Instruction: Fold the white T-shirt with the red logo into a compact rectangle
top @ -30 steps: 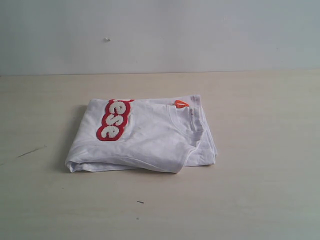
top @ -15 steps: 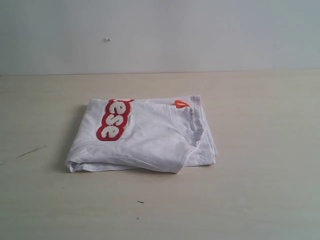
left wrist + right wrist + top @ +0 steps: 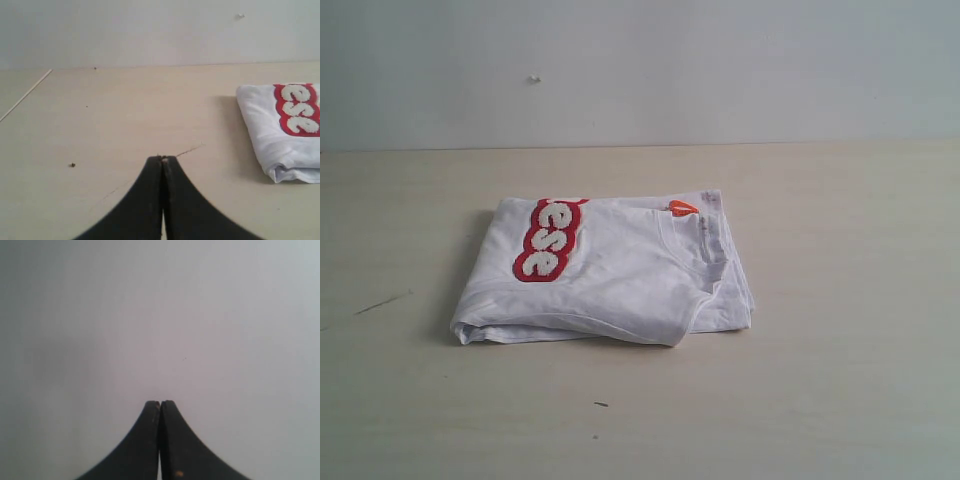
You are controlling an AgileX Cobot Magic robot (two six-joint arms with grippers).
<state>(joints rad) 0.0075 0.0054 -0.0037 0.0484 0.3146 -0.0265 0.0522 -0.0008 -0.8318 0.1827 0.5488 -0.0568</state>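
Observation:
The white T-shirt lies folded into a rough rectangle in the middle of the table. Part of its red logo shows on top at the left end, and the collar with an orange tag sits at the right end. Neither arm shows in the exterior view. In the left wrist view my left gripper is shut and empty above bare table, well apart from the T-shirt and the red logo. My right gripper is shut, empty, and faces only the plain grey wall.
The pale wooden table reaches back to a grey wall. A thin scratch marks the table just past my left fingertips, and a small dark speck lies off to one side.

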